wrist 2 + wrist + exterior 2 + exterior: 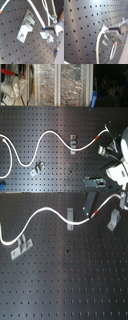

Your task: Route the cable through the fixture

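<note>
Near the red band (95, 213), the gripper (92, 210) pinched the cable (45, 211), apparently to steer it toward the fixture (115, 218).

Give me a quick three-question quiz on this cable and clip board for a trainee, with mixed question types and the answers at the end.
1. True or false: the red band on the white cable sits at the first exterior view's left edge.
2. How many metal clips stand on the board in the first exterior view? A one, B three, C six.
3. Fill in: the perforated board is coloured ___.
Key: 1 false; 2 B; 3 black.
</note>
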Available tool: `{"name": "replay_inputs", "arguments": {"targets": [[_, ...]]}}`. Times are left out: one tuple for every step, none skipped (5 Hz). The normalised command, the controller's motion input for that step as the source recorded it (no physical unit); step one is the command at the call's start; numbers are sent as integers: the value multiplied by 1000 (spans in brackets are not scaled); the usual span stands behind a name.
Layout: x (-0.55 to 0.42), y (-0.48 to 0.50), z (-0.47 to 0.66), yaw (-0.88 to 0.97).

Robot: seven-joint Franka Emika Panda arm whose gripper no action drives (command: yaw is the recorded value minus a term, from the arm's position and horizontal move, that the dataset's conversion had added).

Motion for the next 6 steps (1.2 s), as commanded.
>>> {"name": "replay_inputs", "arguments": {"targets": [[-208, 260, -628, 106], [-161, 230, -724, 106], [-179, 218, -686, 77], [-160, 199, -555, 83], [-249, 243, -653, 120], [-217, 214, -476, 94]]}}
